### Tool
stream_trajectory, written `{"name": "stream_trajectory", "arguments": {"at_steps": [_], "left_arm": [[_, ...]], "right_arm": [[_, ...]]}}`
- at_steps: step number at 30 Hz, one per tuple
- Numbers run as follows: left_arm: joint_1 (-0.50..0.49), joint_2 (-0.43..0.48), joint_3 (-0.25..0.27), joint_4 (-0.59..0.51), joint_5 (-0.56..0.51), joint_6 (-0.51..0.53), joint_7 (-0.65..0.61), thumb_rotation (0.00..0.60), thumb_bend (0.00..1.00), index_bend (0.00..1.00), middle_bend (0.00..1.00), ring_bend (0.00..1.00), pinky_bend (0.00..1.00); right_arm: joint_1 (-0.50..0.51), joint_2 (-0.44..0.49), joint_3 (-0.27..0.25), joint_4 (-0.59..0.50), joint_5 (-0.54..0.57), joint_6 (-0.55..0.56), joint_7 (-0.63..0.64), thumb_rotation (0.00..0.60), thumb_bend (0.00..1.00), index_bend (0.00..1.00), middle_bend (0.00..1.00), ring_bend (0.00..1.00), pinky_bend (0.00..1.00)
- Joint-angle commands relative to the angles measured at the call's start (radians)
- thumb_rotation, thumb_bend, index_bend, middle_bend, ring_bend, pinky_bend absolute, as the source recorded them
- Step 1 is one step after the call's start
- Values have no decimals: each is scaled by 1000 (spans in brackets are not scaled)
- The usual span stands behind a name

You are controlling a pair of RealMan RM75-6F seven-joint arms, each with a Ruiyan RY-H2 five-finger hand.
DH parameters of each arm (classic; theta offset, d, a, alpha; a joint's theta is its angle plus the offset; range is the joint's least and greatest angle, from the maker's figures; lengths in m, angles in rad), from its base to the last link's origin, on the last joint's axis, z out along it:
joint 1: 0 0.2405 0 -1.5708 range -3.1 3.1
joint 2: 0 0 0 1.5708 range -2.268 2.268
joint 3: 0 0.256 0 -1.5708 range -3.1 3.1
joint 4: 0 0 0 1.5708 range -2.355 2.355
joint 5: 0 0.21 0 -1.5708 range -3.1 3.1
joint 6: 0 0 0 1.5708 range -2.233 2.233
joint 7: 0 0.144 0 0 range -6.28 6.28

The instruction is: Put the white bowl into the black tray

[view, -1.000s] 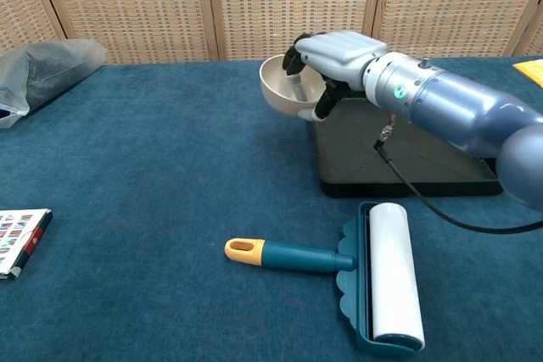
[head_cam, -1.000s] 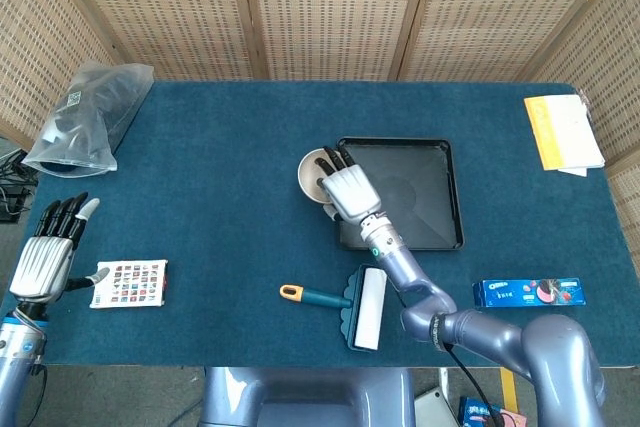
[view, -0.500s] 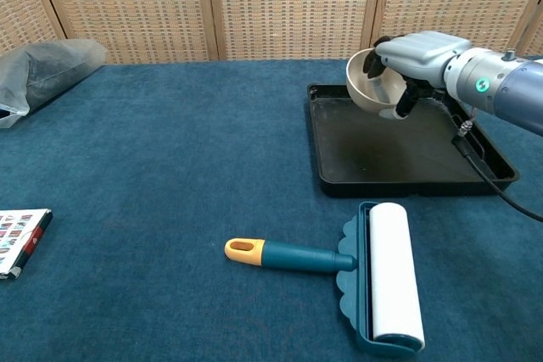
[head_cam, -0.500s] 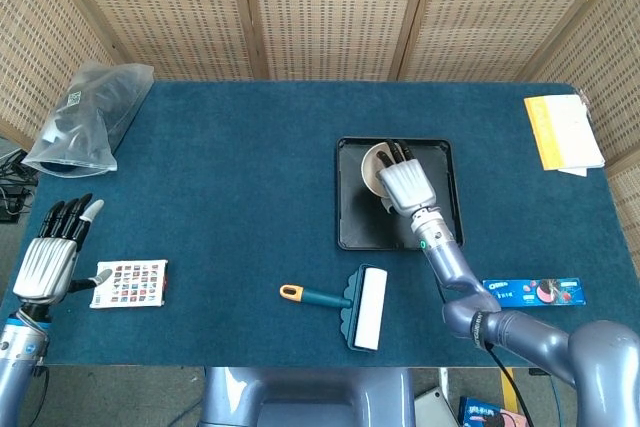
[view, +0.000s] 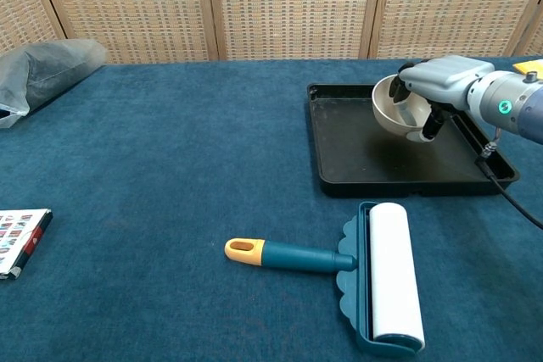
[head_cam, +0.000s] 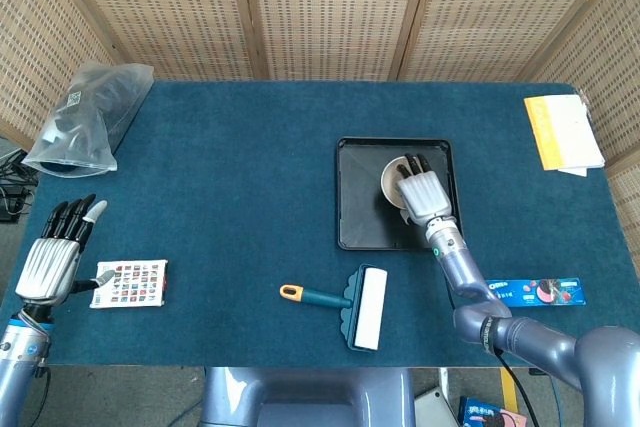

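Here, bowl: the round white bowl (view: 399, 106) hangs tilted over the flat black plastic tray (view: 356, 154), right of centre.
Right hand (view: 435, 80): fingers clasp the bowl's rim.
Left hand (head_cam: 52, 255): spread, empty, far away.
Coming move: probably straight down.

Dark blue table cloth (head_cam: 230, 197). Black tray (view: 356, 154), cream-white bowl (view: 395, 108). Teal lint roller (view: 339, 269), yellow handle tip, white roll. Far left: grey plastic bag (head_cam: 85, 112). Near left: multicoloured patterned card (head_cam: 130, 282). Far right: yellow booklet (head_cam: 562, 130). Near right: blue biscuit packet (head_cam: 535, 292).
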Motion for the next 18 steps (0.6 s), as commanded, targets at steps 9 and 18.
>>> {"name": "stream_trajectory", "arguments": {"at_steps": [9, 18], "left_arm": [[0, 0, 1, 0, 3, -1, -1, 600, 62, 0, 0, 0, 0], [1, 1, 1, 0, 3, 2, -1, 600, 62, 0, 0, 0, 0]], "right_arm": [[-5, 4, -10, -17, 45, -4, -45, 600, 496, 664, 209, 28, 104], [-3, 6, -16, -31, 68, -6, -70, 600, 454, 579, 154, 16, 87]]}}
